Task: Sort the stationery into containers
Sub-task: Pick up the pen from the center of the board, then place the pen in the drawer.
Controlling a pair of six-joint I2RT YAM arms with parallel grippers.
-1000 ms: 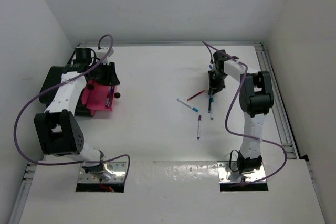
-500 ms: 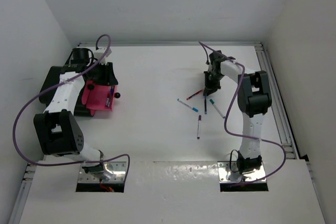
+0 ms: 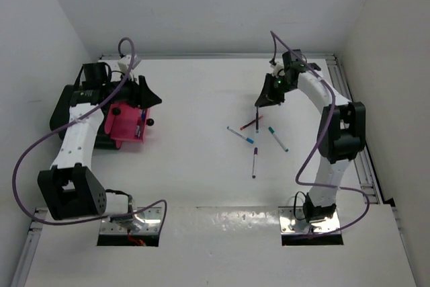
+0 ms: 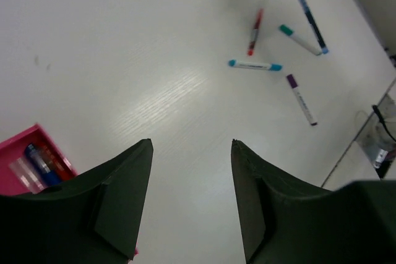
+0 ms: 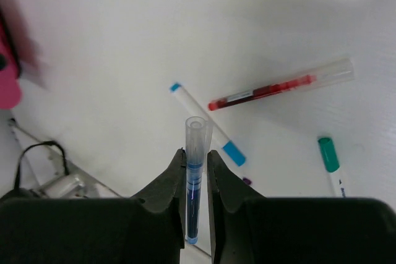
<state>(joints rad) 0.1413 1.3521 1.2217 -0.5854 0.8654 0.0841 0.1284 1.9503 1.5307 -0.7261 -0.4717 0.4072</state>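
My right gripper (image 5: pixel 196 151) is shut on a dark blue pen (image 5: pixel 196 177) with a clear cap, held above the table; in the top view this gripper (image 3: pixel 259 104) hangs over the loose pens. Below lie a red pen (image 5: pixel 281 88), a blue-capped white pen (image 5: pixel 207 125), a teal-capped pen (image 5: pixel 330 156) and a purple-capped pen (image 3: pixel 254 162). My left gripper (image 4: pixel 192 146) is open and empty, just right of the pink tray (image 3: pixel 115 127), which holds pens (image 4: pixel 38 162). The black box (image 3: pixel 64 102) sits left of the tray.
White walls close in the table at the back and on both sides. A metal rail (image 3: pixel 349 99) runs along the right edge. Purple cables loop from both arms. The arm bases stand on a shiny plate (image 3: pixel 222 223) at the near edge.
My right gripper closed on the dark blue pen and lifted it off the table. My left gripper opened wider and swung from over the pink tray toward the right.
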